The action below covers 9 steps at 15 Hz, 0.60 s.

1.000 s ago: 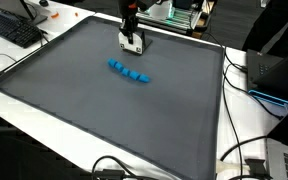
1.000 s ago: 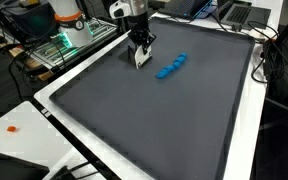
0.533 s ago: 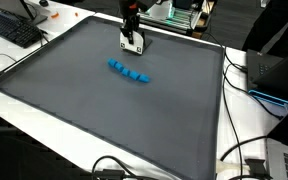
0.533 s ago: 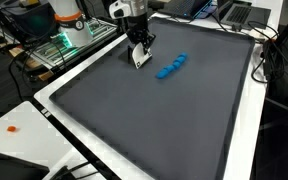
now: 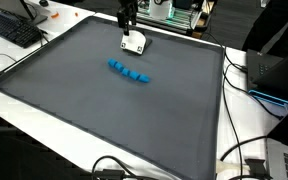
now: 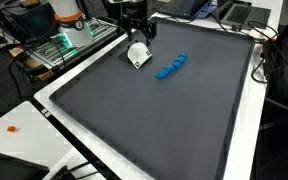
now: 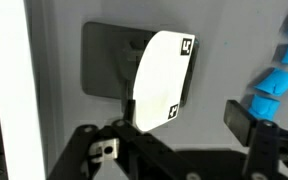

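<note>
A white object with small black square marks (image 5: 134, 42) (image 6: 137, 55) lies on the dark grey mat (image 5: 104, 120) near its far edge. My gripper (image 5: 128, 18) (image 6: 137, 30) hangs just above it, open and holding nothing. In the wrist view the white object (image 7: 164, 80) lies below and toward the left finger, and the gripper (image 7: 179, 125) stands wide, apart from it. A short row of blue blocks (image 5: 128, 73) (image 6: 170, 67) (image 7: 274, 85) lies on the mat a little way off.
The mat sits on a white table (image 6: 44, 150). A keyboard (image 5: 14, 28) lies off one corner, with cables and a laptop (image 5: 274, 75) along the other side. An electronics rack (image 6: 69, 40) stands behind the arm. A small orange item (image 6: 12, 128) lies on the table.
The gripper was shut on the white object down at the mat. It has opened and risen, leaving the object lying on the mat. The blue blocks have not moved.
</note>
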{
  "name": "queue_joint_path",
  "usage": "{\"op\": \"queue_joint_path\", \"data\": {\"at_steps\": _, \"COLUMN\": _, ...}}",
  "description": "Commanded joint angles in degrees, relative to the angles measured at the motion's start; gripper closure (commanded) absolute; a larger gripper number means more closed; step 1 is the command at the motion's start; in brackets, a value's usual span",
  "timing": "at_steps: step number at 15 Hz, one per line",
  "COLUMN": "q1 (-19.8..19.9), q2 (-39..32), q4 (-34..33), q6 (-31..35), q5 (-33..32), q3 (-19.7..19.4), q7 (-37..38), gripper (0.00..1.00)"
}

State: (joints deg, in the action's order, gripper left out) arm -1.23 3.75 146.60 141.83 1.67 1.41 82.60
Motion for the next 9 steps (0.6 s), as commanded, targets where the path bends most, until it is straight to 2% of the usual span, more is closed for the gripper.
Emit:
{"op": "queue_joint_path", "data": {"at_steps": 1, "q1": 0.5, "q2": 2.9, "q4": -2.1, "q6": -7.5, "q5": -5.5, "q3": 0.9, "q7": -1.1, "gripper": 0.0}}
{"op": "queue_joint_path", "data": {"at_steps": 4, "q1": 0.2, "q2": 3.5, "q4": -5.6, "q6": -13.3, "q5": -10.6, "q3": 2.0, "q7": -2.3, "gripper": 0.0}}
{"op": "queue_joint_path", "data": {"at_steps": 7, "q1": -0.4, "q2": 3.4, "q4": -8.7, "q6": -15.8, "q5": -12.4, "q3": 3.0, "q7": -7.2, "gripper": 0.0}}
{"op": "queue_joint_path", "data": {"at_steps": 9, "q1": -1.0, "q2": 3.2, "q4": -10.4, "q6": -16.0, "q5": -11.9, "q3": 3.4, "q7": -14.2, "gripper": 0.0}}
